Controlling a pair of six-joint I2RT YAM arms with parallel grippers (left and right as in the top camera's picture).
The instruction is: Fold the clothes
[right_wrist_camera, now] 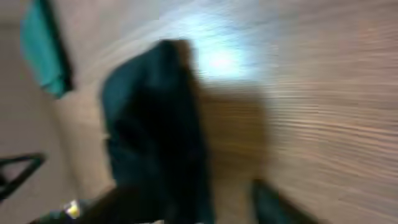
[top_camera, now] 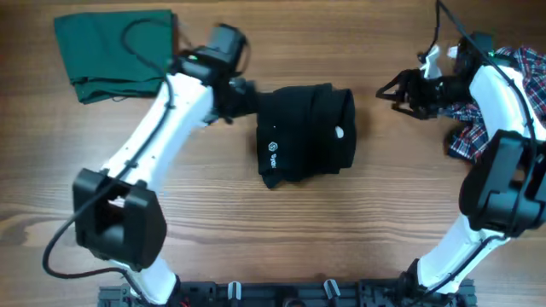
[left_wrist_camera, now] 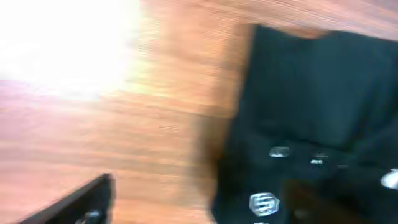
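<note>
Small white logo (left_wrist_camera: 263, 202) on the black shirt (top_camera: 305, 132), lettering too blurred to read; same for the marks on two buttons (left_wrist_camera: 278, 152) near it. Shirt folded into a bundle mid-table (top_camera: 213, 213), logo side up. Left gripper (top_camera: 247, 92) at the shirt's left edge, jaws wide, no fabric pinched. Right gripper (top_camera: 388, 92) over bare wood right of the shirt, apart from it, jaws partly spread, empty. Green garment (top_camera: 115, 51) far left corner, under the left arm's cable. Plaid shirt (top_camera: 503, 94) at right edge, partly hidden by the right arm.
</note>
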